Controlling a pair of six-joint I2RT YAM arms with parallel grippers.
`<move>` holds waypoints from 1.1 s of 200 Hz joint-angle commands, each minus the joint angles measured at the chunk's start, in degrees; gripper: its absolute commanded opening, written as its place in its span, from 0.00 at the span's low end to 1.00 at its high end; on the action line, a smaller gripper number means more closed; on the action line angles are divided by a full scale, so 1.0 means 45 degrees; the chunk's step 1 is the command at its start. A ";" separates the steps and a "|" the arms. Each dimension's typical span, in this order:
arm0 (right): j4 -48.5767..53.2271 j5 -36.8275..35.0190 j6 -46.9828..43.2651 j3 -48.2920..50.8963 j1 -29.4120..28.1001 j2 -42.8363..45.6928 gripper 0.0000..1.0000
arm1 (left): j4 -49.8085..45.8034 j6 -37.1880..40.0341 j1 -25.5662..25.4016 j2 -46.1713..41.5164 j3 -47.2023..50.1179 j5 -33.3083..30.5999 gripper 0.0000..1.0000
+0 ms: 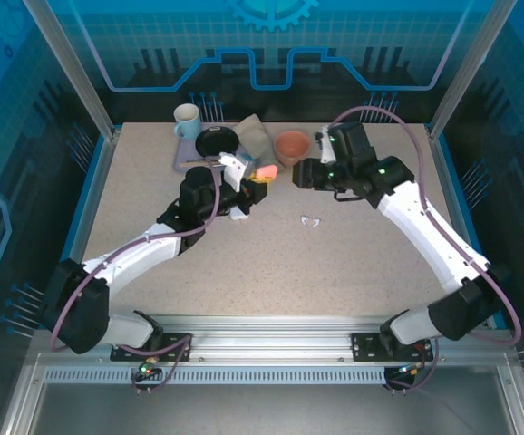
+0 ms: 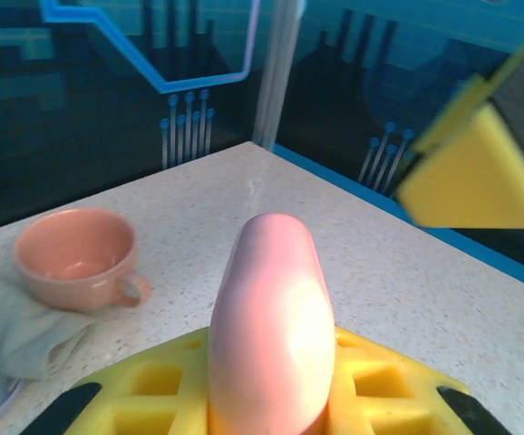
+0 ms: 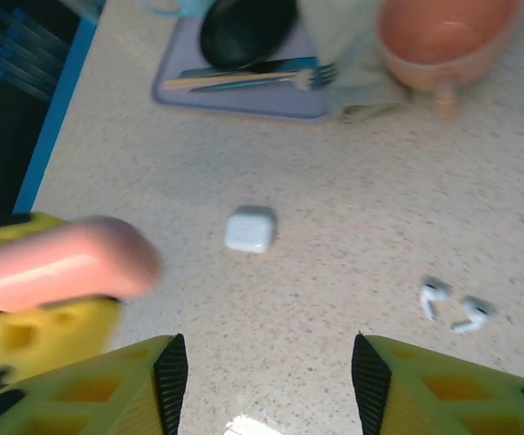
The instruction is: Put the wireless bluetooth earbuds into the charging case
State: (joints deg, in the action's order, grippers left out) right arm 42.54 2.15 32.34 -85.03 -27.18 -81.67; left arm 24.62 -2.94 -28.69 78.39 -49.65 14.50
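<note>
**Pink Case Aloft, White Buds Waiting**

At the bottom of the right wrist view, the right gripper (image 3: 269, 364) is hovering over the table with its jaws standing apart and empty. Just above it to the right, the white earbuds (image 3: 431, 297) are lying loose, side by side. At frame centre the white case (image 3: 250, 229) is sitting apparently closed. At left, the left gripper (image 1: 258, 179) is clamping a salmon-pink charging case (image 2: 271, 317) off the surface.

The step in hand looks like bringing the right gripper to the raised pink case. Doing it well likely means coming in straight at the case and pinching gently, since so small a piece could be knocked loose.

The speckled beige tabletop (image 1: 334, 272) is carrying, farther back, a lilac tray (image 3: 244, 98) with a black bowl (image 3: 244, 27) and fork (image 3: 244, 80), a cloth (image 3: 344, 54), a pink cup (image 3: 443, 36) and a mug (image 1: 187, 120). Blue patterned panels (image 1: 262, 45) are enclosing the cell.
</note>
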 commanded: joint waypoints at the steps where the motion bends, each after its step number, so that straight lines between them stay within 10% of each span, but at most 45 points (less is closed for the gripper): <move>1: -0.0457 -0.0646 0.1437 0.1557 0.0785 0.0638 0.54 | -0.0804 -0.1606 0.0036 0.0313 -0.0291 -0.0410 0.00; 106: -0.1322 -0.1298 0.2530 0.4974 0.1997 0.2093 0.55 | -0.7226 -0.7197 -0.0187 0.7122 -0.6650 0.0874 0.00; 220: -0.1779 -0.1049 0.2801 0.5742 0.1860 0.2269 0.55 | -1.1140 -0.7300 -0.0114 1.1049 -1.0408 0.1182 0.08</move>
State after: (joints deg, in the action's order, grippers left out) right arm 35.46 -2.76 44.16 -59.96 -19.07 -72.95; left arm -19.31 -36.56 -29.10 126.28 -92.92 19.35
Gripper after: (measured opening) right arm 0.548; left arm 0.234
